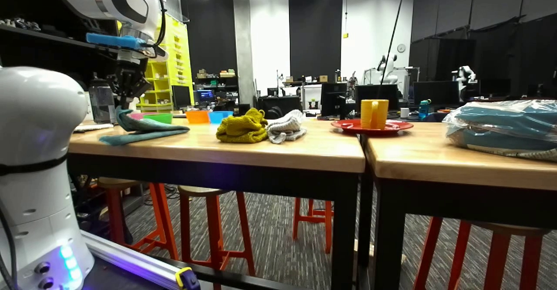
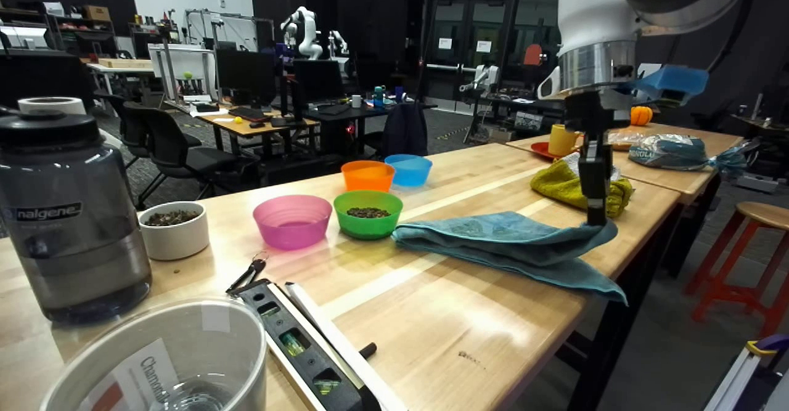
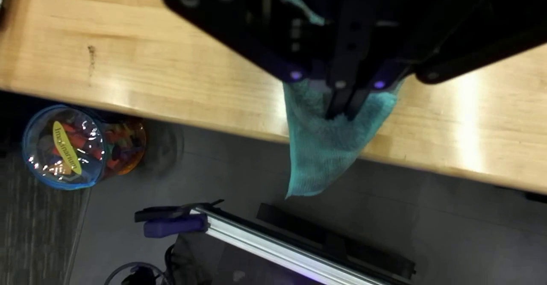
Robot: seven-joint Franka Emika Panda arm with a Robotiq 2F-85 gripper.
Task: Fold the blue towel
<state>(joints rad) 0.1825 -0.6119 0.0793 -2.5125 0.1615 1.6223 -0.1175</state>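
Note:
The blue towel lies partly folded on the wooden table near its front edge; it also shows in an exterior view. One corner hangs past the table edge in the wrist view. My gripper points down at the towel's raised end, and it also shows in an exterior view. In the wrist view my gripper has its fingers nearly together, with a pinch of towel between the tips. The pinched layer stands a little above the lower layer. The towel's far part is mostly hidden behind the gripper in the wrist view.
Green, pink, orange and blue bowls stand behind the towel. A mustard cloth and a grey cloth lie beyond it. A level and a bottle stand nearby. The table edge is close.

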